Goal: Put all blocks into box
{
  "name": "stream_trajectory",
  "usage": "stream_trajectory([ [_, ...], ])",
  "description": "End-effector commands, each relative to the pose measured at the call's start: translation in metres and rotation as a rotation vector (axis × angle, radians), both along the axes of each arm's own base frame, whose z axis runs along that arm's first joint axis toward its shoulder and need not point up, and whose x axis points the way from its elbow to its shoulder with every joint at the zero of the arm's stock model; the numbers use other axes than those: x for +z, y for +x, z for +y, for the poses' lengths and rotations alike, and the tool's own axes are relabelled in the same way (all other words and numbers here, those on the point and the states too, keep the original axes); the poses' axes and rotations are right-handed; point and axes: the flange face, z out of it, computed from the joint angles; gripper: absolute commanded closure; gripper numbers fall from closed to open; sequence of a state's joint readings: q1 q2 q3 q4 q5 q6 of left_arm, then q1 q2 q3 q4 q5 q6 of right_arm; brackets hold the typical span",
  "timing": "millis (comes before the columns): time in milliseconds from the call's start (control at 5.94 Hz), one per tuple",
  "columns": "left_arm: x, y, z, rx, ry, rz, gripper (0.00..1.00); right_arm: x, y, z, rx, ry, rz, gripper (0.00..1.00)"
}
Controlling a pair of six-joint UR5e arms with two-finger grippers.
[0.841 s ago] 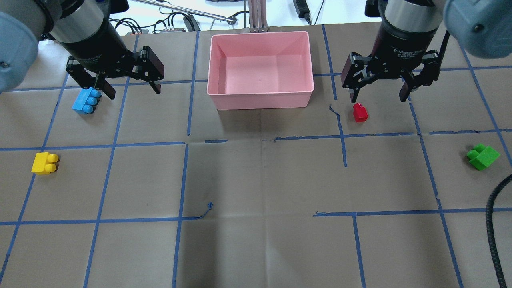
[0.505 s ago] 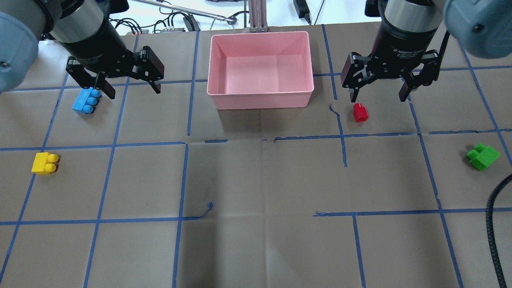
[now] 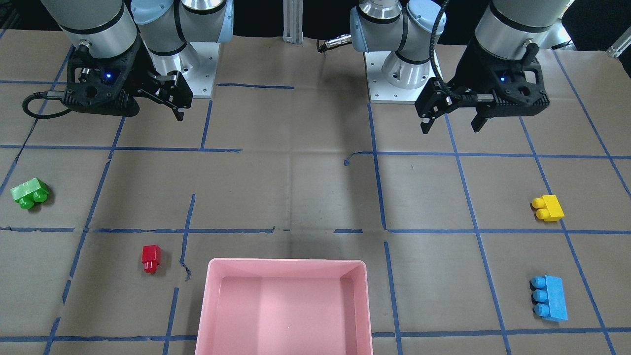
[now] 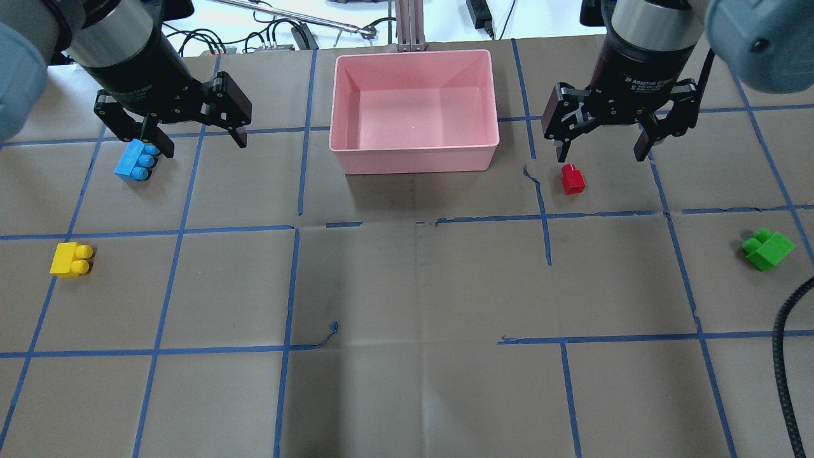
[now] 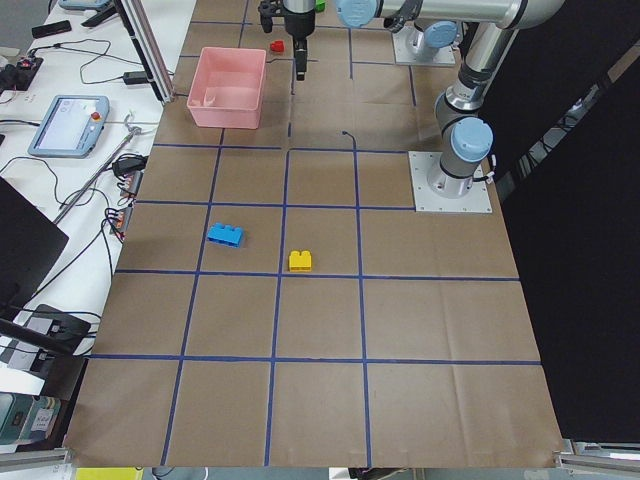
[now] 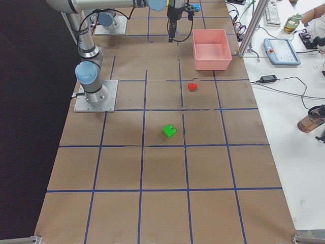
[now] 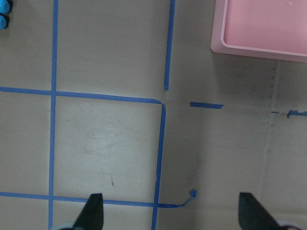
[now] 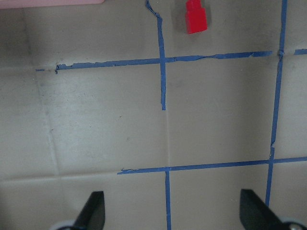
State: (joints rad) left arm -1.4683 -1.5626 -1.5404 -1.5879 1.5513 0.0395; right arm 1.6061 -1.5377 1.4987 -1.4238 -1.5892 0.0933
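- Arms, overhead view: the left end effector (image 4: pixel 202 137) and the right end effector (image 4: pixel 600 152) hang above the brown-paper worktop (image 4: pixel 413 286), fingers spread wide, nothing between them.
- Task objects: the large shallow pink plastic box (image 4: pixel 413 159) holds nothing. All four studded plastic bricks lie on the worktop outside it, so no part of the task is done.
- Hazard 1: the long light-blue three-stud brick (image 4: pixel 135 162) lies on its side, studs pointing toward the box. A finger closing on the rounded studs would likely slip and twist the brick out.
- Hazard 2: the small red one-stud brick (image 4: pixel 572 179), near the box's right corner, offers little surface. An off-centre descent could let one finger knock it away before the other touches.
- Hazard 3: the green two-stud brick (image 4: pixel 768 249) sits askew to the blue tape grid (image 4: pixel 547 242). An unrotated wrist would pinch it corner to corner.
- Hazard 4: the yellow two-stud brick (image 4: pixel 71 259) lies well apart from the box. A weak pinch may drop it during the long carry.
- Hazard 5: the box looks light, so a low approach striking its rim could shove it. Both arms releasing over it together risk collision.
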Motion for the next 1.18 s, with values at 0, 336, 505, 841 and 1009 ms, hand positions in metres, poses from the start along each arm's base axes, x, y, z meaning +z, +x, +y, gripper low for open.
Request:
stream_trajectory([
  [0,-0.022,0.072,-0.006,-0.017,0.039,0.007,0.01,0.000,0.000,0.000,0.000,0.001,0.000,0.00],
  [336,-0.070,0.159,-0.008,-0.092,0.075,0.032,0.01,-0.003,-0.011,-0.006,0.036,0.002,0.006,0.00],
  [505,-0.095,0.213,-0.005,-0.110,0.061,0.032,0.01,-0.001,-0.036,-0.013,0.099,-0.004,-0.005,0.00],
  [841,-0.128,0.251,-0.017,-0.162,0.058,0.035,0.01,-0.002,-0.137,-0.029,0.244,-0.023,-0.034,0.00],
  [1009,-0.146,0.262,-0.029,-0.231,0.037,0.019,0.02,-0.004,-0.174,-0.033,0.332,-0.031,-0.038,0.00],
])
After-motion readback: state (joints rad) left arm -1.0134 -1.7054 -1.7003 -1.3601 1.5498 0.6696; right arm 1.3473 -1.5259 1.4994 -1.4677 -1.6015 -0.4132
